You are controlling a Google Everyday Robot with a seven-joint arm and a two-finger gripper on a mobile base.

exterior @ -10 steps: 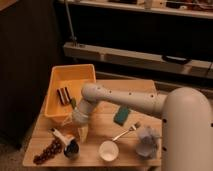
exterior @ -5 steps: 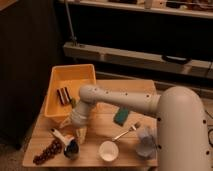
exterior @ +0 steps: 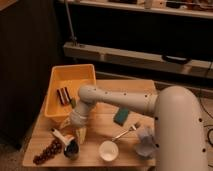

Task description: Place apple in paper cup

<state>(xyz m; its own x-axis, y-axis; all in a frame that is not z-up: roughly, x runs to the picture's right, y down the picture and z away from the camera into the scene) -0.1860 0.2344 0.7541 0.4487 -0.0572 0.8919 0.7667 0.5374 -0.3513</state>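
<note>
Camera view: pincer (exterior: pixel 73 131) low over table (exterior: pixel 106 130), paper cup (exterior: pixel 108 150) nearby, apart.

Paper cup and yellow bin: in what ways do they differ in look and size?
The paper cup is white and round; the yellow bin is rectangular. The cup is much smaller than the bin. The cup looks empty; the bin holds a dark object. Both stand upright, open upward, on the wooden table. The gripper hangs open just in front of the bin.
</note>
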